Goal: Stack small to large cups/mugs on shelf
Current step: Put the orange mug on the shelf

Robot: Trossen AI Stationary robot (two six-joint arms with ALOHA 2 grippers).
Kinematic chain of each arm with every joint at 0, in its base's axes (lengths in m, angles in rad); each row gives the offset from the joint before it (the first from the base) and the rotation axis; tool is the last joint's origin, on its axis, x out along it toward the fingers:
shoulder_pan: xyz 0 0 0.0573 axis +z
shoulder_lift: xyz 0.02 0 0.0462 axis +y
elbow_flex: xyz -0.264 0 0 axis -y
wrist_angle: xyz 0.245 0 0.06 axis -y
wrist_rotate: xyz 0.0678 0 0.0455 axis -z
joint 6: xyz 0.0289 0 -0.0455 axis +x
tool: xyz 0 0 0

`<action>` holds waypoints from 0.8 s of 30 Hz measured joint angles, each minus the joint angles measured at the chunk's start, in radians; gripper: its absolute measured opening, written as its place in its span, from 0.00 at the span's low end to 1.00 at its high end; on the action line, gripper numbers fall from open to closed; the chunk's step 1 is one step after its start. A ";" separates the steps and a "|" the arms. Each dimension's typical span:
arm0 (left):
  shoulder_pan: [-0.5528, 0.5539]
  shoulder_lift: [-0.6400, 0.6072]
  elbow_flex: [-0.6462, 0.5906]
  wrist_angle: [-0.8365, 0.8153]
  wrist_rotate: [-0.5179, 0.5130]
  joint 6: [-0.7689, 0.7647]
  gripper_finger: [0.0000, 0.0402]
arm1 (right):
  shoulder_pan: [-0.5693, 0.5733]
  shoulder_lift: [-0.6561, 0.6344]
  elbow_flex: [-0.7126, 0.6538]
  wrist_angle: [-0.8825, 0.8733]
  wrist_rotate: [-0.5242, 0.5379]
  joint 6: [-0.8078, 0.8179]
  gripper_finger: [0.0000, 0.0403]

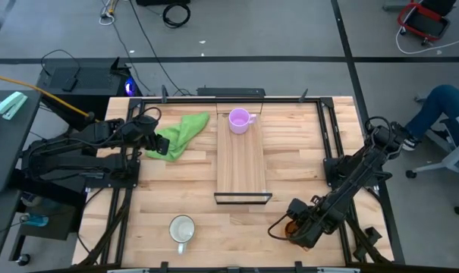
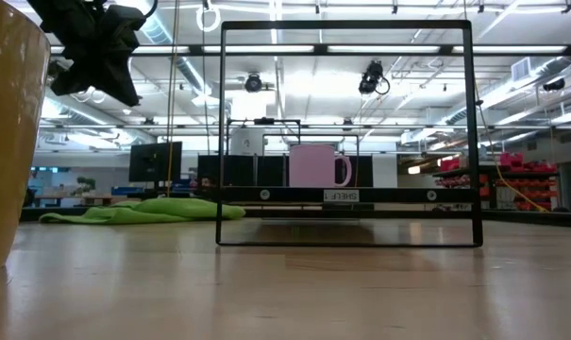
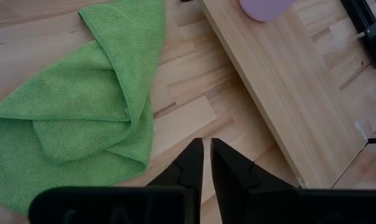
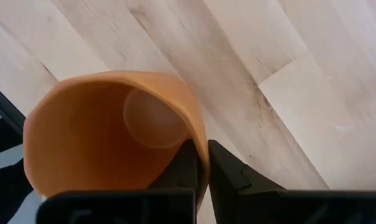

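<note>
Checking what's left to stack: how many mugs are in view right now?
3. Light purple mug stands on the shelf at its far end; white mug on the tabletop near the front edge; orange mug pinched at its rim by the right gripper.

The right arm reaches forward and low across the near right part of the bench (image 1: pixel 305 152), its links folded down toward the front edge. Its claw (image 4: pixel 203 163) points downward with the two dark fingers drawn close together, pinching the rim of the orange mug (image 4: pixel 113 134) between them. The left arm lies folded at the far left side, its claw (image 3: pixel 206 162) hanging above the bench, fingers nearly together with a thin gap and nothing between them
</note>
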 joint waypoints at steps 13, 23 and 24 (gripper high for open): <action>0.000 0.000 0.000 0.001 -0.003 0.000 0.07 | -0.014 -0.041 0.002 -0.026 -0.001 -0.053 0.04; 0.000 0.000 0.000 0.001 -0.007 0.025 0.08 | -0.071 -0.170 0.246 -0.423 -0.005 -0.167 0.04; 0.000 0.000 0.000 0.001 -0.007 0.025 0.08 | -0.082 -0.180 0.273 -0.461 -0.004 -0.179 0.04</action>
